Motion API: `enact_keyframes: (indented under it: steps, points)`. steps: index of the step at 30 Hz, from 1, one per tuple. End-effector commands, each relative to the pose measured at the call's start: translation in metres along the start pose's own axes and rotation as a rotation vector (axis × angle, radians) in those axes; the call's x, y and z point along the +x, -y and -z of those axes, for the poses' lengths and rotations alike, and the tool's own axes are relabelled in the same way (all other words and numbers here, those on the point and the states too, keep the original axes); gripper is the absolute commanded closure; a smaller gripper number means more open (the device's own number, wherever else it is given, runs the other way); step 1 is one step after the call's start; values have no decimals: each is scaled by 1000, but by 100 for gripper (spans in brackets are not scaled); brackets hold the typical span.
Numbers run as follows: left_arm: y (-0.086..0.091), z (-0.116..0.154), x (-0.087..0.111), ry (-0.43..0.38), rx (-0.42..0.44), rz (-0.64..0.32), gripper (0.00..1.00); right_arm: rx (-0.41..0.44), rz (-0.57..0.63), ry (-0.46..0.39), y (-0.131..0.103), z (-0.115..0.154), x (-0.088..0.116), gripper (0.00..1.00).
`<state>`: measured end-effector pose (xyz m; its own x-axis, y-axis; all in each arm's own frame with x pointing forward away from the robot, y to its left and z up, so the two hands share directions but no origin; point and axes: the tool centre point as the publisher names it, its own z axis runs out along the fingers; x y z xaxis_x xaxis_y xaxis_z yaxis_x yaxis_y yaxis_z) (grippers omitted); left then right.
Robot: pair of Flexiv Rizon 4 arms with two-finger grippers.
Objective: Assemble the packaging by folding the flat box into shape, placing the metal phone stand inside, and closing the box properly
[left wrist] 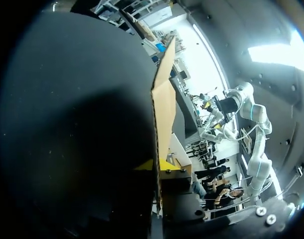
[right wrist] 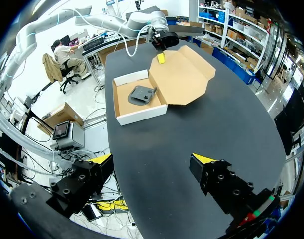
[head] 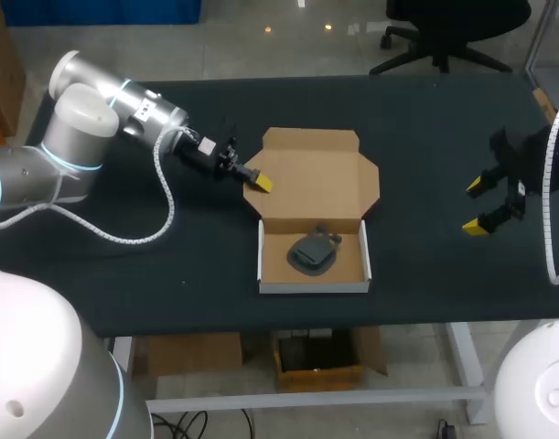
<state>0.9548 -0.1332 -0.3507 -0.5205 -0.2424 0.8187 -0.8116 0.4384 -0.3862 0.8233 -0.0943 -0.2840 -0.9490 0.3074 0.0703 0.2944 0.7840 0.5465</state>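
1. The left fingers (head: 259, 182) pinch the side edge of the open lid (head: 316, 174)
2. The right fingers (head: 478, 206) gape wide, empty, well apart from the box (head: 313, 285)
3. The phone stand (head: 314, 251) lies inside the box on the bench (head: 425, 137)

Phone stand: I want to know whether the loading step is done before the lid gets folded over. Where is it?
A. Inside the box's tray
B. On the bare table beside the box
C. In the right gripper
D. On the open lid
A: the phone stand lies in the box's tray, in front of the open lid; the right gripper is open and empty.
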Motion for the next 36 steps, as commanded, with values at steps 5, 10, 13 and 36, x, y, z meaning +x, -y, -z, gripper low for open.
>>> enact_keyframes:
  steps: [5,10,13,36]
  points:
    - [-3,3,-4,-28,-12,-83,100,-1,0,-1,0,1,0,0]
    - [-3,3,-4,-28,-12,-83,100,-1,0,-1,0,1,0,0]
    - [-3,3,-4,-28,-12,-83,100,-1,0,-1,0,1,0,0]
    - [-6,2,4,-9,-1,-141,100,53,46,-6,-14,9,-9,0]
